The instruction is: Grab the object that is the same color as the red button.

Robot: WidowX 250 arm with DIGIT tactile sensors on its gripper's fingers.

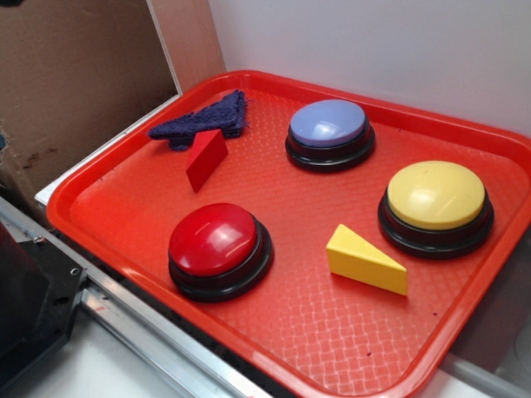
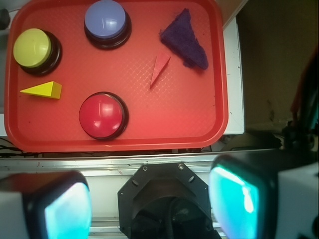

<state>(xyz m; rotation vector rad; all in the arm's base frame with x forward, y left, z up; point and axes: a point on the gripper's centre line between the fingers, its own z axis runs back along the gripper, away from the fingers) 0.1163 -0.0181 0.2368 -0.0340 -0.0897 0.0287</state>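
Reading across the red tray (image 2: 214, 74) in the wrist view, with the red button (image 2: 102, 115) as our marker. Far to its left and up sits the yellow button (image 2: 34, 48), and just below that, level with the red button's top edge, the yellow wedge (image 2: 42, 90) lies on its side. Straight up from the red button is the lavender-blue button (image 2: 105, 21). Up and to the right of the red button, well apart from it, stands the red wedge block (image 2: 159, 68), untouched, its tip pointing back toward the button. Just beyond it, nearly touching, lies a dark purple scrap of cloth (image 2: 185, 41). The gripper (image 2: 149, 204) hangs well below the tray's near rim, its pads (image 2: 67, 211) spread wide with nothing between them.
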